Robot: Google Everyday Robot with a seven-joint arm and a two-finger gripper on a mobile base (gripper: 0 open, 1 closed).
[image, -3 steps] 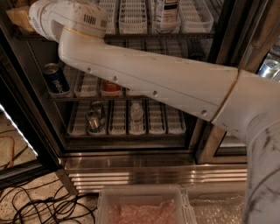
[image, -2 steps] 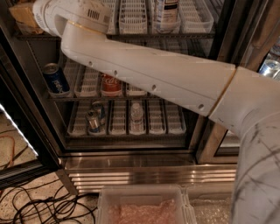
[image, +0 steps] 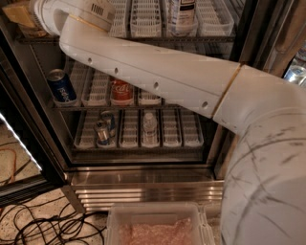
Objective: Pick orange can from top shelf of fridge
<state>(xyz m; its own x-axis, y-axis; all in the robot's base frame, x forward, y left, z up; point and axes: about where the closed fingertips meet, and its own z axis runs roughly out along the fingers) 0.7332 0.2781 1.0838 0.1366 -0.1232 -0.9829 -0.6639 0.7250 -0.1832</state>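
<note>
white arm point(image: 158, 76) stretched right across the open fridge point(image: 36, 129), wrist up in the top left corner. the pincer is out of sight beyond that wrist, so i cannot tell how wide it stands or whether it has hold of anything. just left of the wrist, at the far left end of the top shelf point(image: 191, 39), there's an orange-tan patch, the orange can point(image: 18, 14) as best i can make out, mostly hidden. white slotted trays point(image: 146, 19) run along that shelf, with a white bottle point(image: 181, 10) standing in one. one rack down, a blue can point(image: 61, 86) at the left and a red cola can point(image: 122, 91) near the middle, well apart. lower rack: two cans point(image: 103, 130) close together and a clear bottle point(image: 149, 127). below the steel base strip point(image: 148, 184), a clear bin point(image: 114, 220), and cables point(image: 43, 225) on the floor.
</note>
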